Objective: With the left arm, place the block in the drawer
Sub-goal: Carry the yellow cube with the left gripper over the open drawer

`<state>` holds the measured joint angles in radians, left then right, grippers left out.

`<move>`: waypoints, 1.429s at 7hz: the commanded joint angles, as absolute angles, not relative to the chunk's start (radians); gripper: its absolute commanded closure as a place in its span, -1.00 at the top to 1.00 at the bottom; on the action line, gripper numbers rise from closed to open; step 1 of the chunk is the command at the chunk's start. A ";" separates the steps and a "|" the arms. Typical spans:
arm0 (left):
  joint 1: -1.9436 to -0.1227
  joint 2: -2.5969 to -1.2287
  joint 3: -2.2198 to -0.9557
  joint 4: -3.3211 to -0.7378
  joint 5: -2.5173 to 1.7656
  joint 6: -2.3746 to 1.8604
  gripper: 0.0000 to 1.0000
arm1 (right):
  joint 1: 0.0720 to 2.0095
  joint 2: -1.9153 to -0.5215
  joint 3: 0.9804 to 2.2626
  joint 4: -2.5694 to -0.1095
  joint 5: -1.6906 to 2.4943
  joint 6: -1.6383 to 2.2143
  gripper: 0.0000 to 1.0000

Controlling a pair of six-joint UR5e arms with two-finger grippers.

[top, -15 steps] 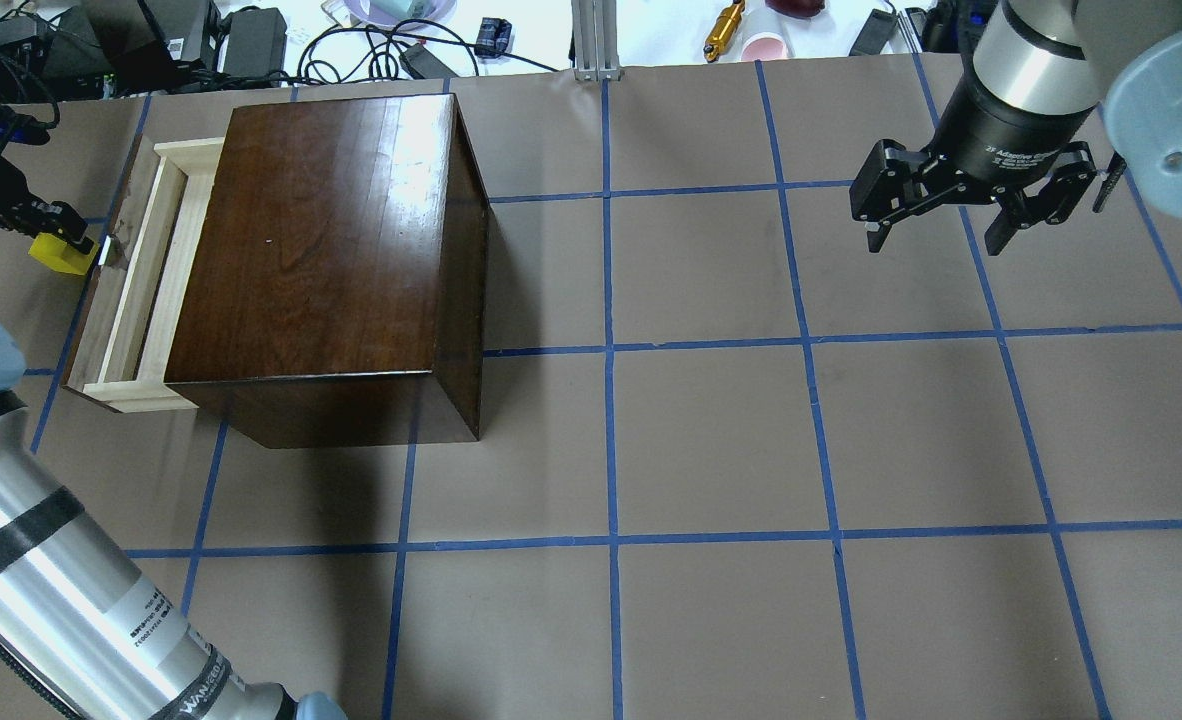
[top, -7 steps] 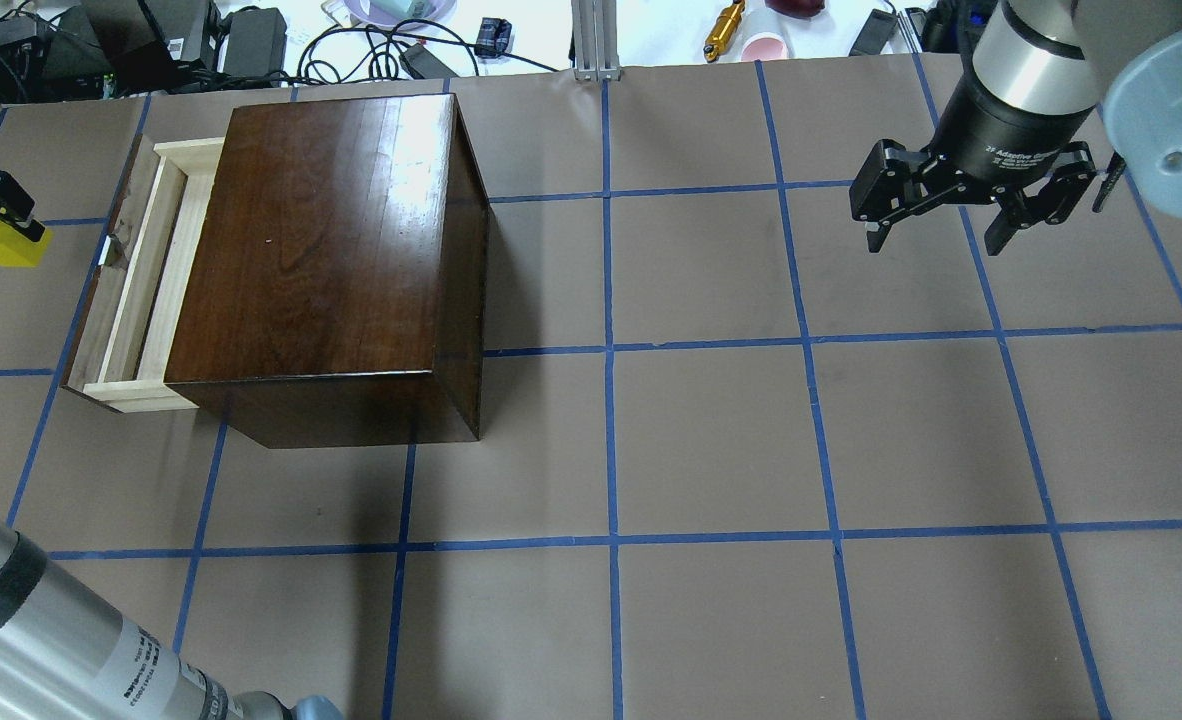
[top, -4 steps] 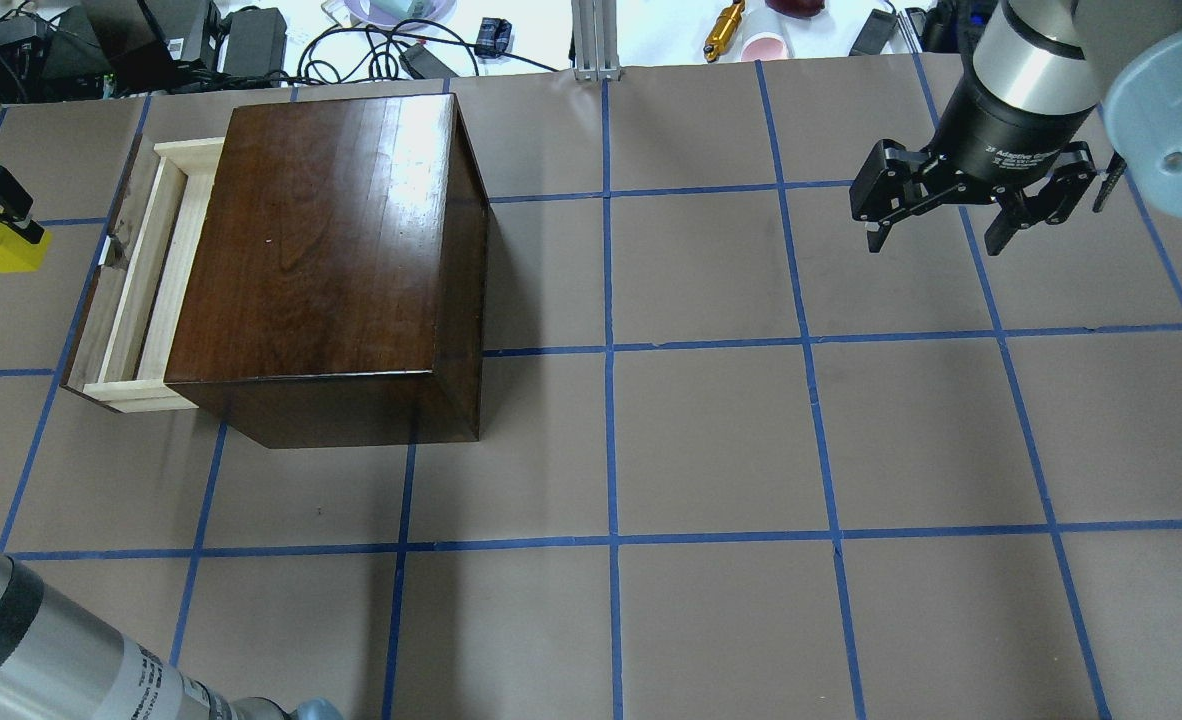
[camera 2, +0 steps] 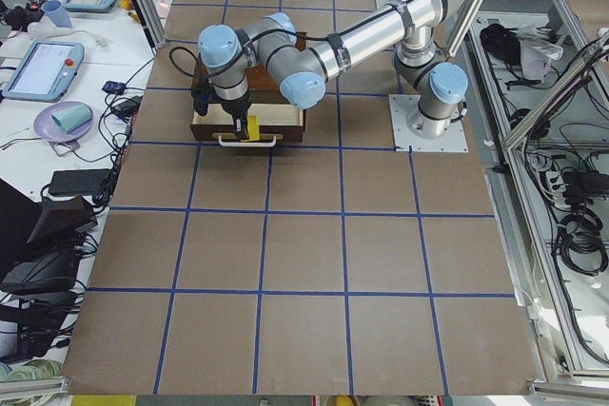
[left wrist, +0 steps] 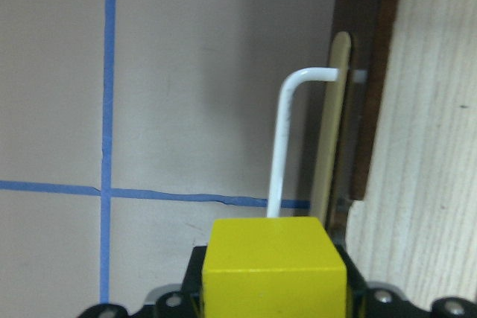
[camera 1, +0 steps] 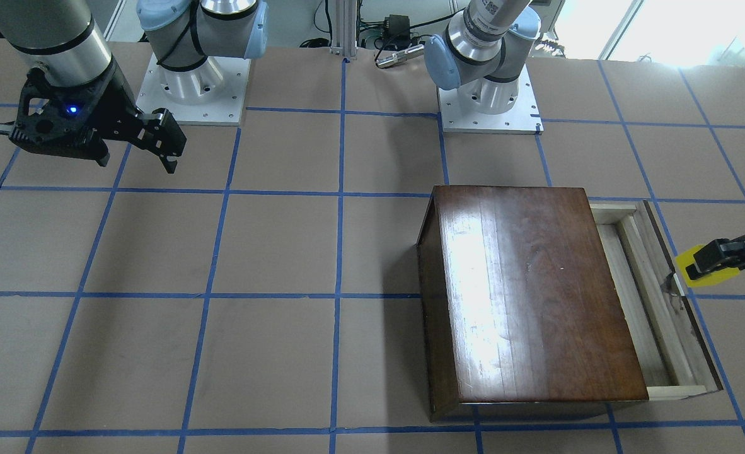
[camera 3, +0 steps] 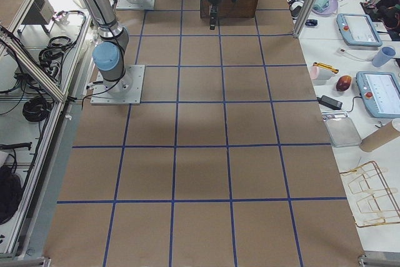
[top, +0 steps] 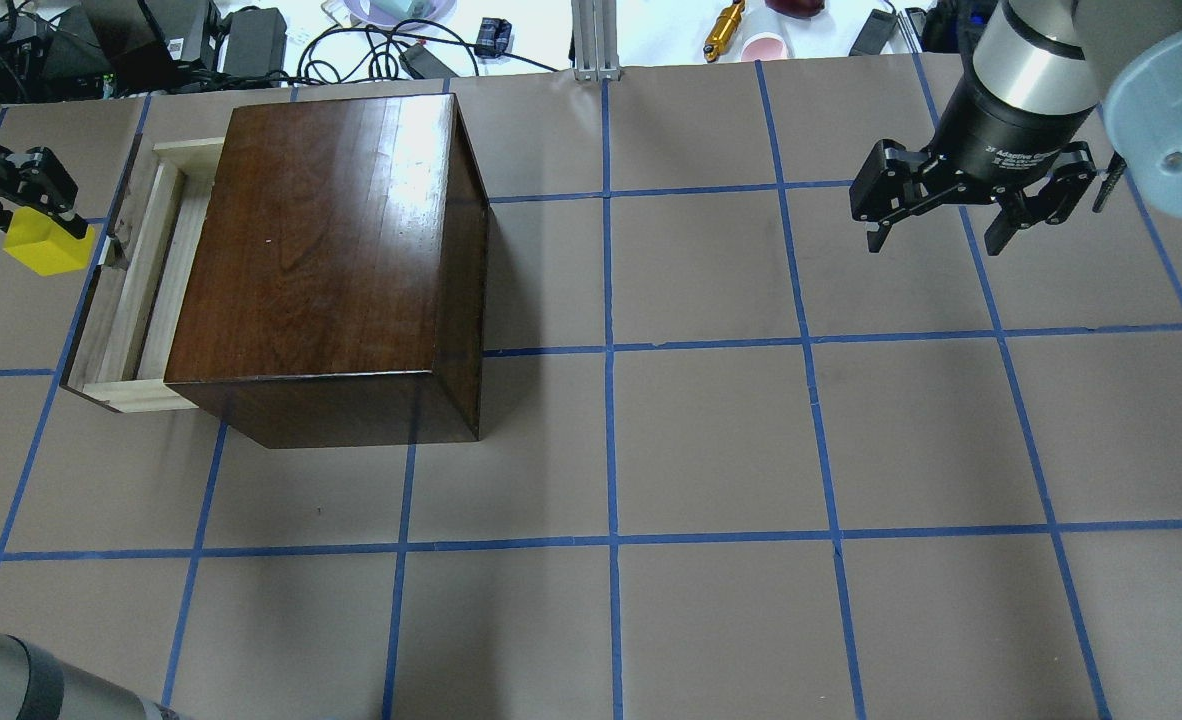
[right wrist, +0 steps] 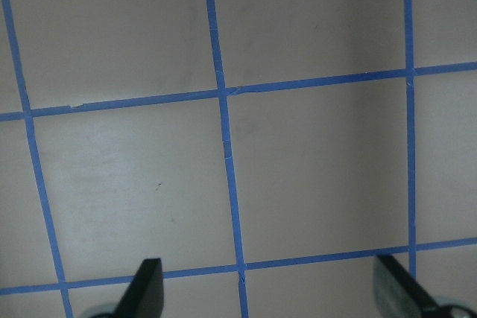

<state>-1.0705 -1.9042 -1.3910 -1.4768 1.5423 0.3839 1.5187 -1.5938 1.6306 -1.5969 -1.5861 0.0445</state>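
The left claw (top: 56, 215) pinched the small yellow block (top: 46, 252) at the worktop's left edge. It was outside the open pale wooden drawer (top: 129, 300).

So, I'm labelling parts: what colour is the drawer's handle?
White. The handle shows best in the left wrist-mounted view.

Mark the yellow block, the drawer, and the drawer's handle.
Small yellow squarish block (top: 48, 248): overhead view, top face.
Pale wood drawer with dark front (camera 1: 637, 302): front-facing view, bare floor.
White bent metal drawer handle (left wrist: 279, 147): left wrist view, vertical bar.
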 commanded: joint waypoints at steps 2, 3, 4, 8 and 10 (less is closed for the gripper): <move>-1.181 -1.881 -1.411 -1.499 1.542 0.240 -0.17 | 1.519 -1.594 1.631 -1.597 -1.586 0.044 1.00; -1.198 -1.891 -1.419 -1.499 1.546 0.247 -0.17 | 1.519 -1.594 1.631 -1.597 -1.586 0.044 1.00; -1.204 -1.904 -1.419 -1.496 1.542 0.261 -0.18 | 1.519 -1.594 1.631 -1.597 -1.586 0.044 1.00; -1.203 -1.939 -1.424 -1.480 1.543 0.396 -0.28 | 1.519 -1.594 1.631 -1.597 -1.586 0.044 1.00; -1.201 -1.947 -1.427 -1.451 1.542 0.399 -0.28 | 1.519 -1.594 1.631 -1.597 -1.586 0.044 1.00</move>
<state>-1.2024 -1.9404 -1.4248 -1.4696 1.5427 0.3969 1.5186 -1.5938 1.6306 -1.5969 -1.5861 0.0445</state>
